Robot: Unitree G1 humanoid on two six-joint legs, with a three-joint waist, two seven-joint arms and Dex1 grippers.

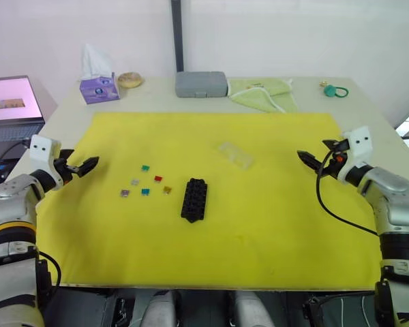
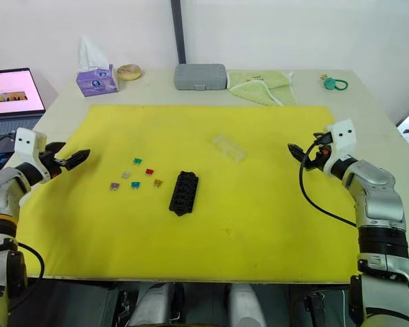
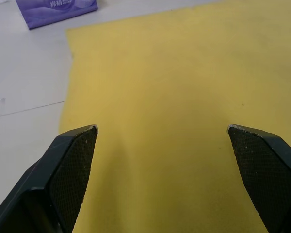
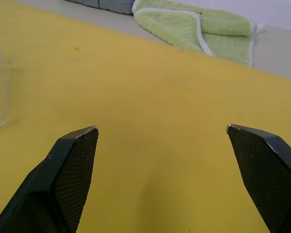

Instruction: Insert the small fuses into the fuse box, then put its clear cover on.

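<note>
Fuses (image 1: 144, 184) lying scattered on yellow mat (image 1: 259, 225), just left of fuse box (image 1: 194, 199); tiny, light, likely slippery, needing edge pinch. Left gripper (image 1: 84, 167), right gripper (image 1: 312, 161) hovering wide open, empty.

A pale table (image 1: 68, 112) stands against a white wall (image 1: 293, 34) (a dark vertical strip (image 1: 176, 34) runs down it), with a lit laptop (image 1: 10, 102) at its left.

Silver-grey jointed arms, white boxy wrist housings, left gripper (image 1: 82, 167) and right gripper (image 1: 312, 161) with black textured fingers (image 3: 70, 170), black cable looping along the right forearm
</note>
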